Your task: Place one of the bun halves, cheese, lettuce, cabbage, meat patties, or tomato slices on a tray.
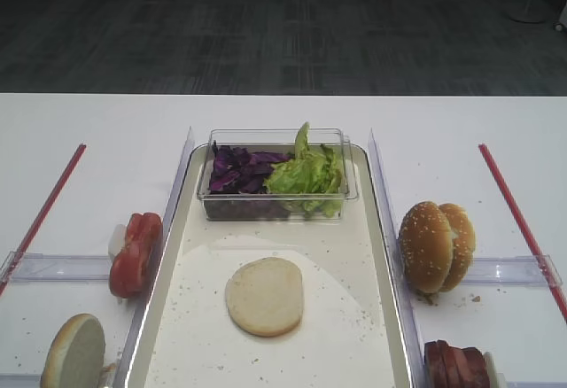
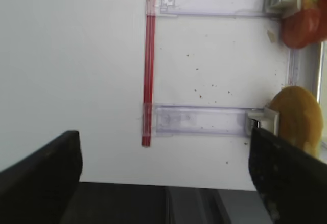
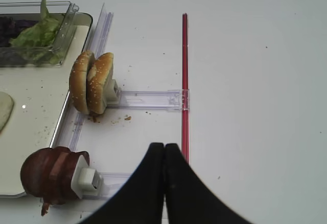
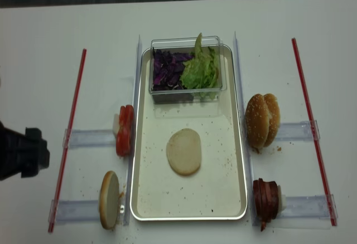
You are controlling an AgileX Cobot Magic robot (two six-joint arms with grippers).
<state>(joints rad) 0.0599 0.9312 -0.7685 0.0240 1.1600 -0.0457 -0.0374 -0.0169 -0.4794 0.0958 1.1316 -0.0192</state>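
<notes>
White table (image 1: 266,113), left pincer (image 2: 163,183) agape (tips cropped), right pincer (image 3: 164,155) half open, empty.

One high view looks obliquely along the tabletop (image 1: 496,122) toward the far floor; the other looks almost straight down from farther off. Both share the tray (image 1: 376,255). Each wrist view looks down closely past its pincer at one side's red strip (image 3: 185,81).

Tray (image 1: 376,255): flat bun half (image 1: 264,296) lies centre.
Tub (image 1: 276,137): purple cabbage (image 1: 237,169) beside lettuce (image 1: 308,175).
</notes>
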